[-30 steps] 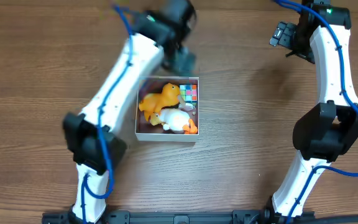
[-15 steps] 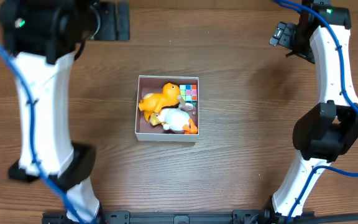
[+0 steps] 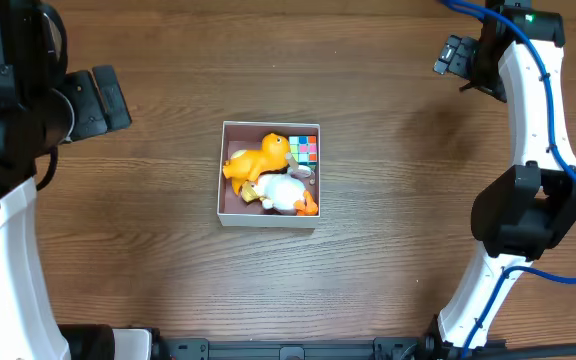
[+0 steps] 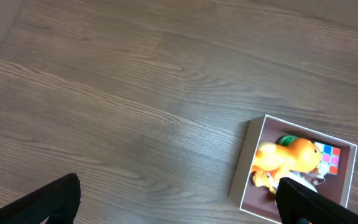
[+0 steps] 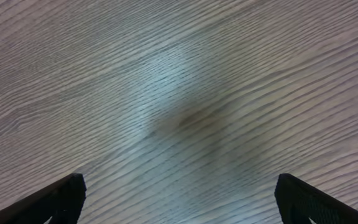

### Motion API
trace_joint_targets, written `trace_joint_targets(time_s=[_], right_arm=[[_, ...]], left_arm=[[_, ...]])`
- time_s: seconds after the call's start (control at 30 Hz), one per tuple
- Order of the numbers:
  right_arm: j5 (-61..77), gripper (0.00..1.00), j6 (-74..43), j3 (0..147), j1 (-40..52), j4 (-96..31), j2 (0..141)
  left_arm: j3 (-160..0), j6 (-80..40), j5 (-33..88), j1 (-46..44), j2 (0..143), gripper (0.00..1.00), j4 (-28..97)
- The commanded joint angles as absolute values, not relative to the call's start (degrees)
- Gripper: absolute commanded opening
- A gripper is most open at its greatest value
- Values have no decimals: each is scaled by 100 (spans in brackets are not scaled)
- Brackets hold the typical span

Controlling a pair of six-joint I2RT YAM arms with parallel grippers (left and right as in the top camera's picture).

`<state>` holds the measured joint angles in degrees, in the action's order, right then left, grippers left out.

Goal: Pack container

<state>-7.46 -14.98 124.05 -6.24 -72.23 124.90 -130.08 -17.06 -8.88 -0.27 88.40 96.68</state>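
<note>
Packing appears complete: container (image 3: pixel 266 220) holds orange toy (image 3: pixel 258 157), white toy (image 3: pixel 284 194) and coloured cube (image 3: pixel 306 150); left gripper (image 4: pixel 179 205) and right gripper (image 5: pixel 179 199) empty, fingers apart.

I can't read any text, label, brand, number or sign in my views; the small tile of coloured squares (image 3: pixel 307 150) in the container (image 3: pixel 226 205) carries no lettering I can make out.

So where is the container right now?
Overhead, the container sits at the middle of the table, holding an orange toy, a white toy and a colourful cube.
</note>
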Motion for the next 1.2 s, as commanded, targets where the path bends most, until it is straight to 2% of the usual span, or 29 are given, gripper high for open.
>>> trace_joint_targets(time_s=[0.0,0.17,0.3,0.47,0.53,0.6,0.67,0.9,1.03,1.17], right_arm=[[-742,100,-1505,12414,-613,-7203,12433],[-744,100,-1505,12414,-613,-7203,12433],[-744,100,-1505,12414,-613,-7203,12433],[-744,100,-1505,12414,-613,-7203,12433],[-744,100,-1505,12414,-613,-7203,12433],[-744,100,-1505,12414,-613,-7203,12433],[-744,100,-1505,12414,-613,-7203,12433],[-744,100,-1505,12414,-613,-7203,12433],[-744,100,-1505,12414,-613,-7203,12433],[-744,100,-1503,12414,-613,-7203,12433]], left_arm=[[-12973,-1844,-805,3,8823,100,9679],[-12973,-1844,-784,1,8823,100,9679],[-12962,-1391,-790,1,8829,100,9679],[-12796,-395,-589,-1,8844,100,9574],[-12433,663,-263,-1,8746,100,8976],[-11695,1500,316,5,8440,100,7972],[-10274,1542,469,8,7767,100,6744],[-6200,1518,722,10,5636,100,4093],[-3492,1522,753,12,3839,100,1973],[-2357,1520,755,62,2888,100,1315]])
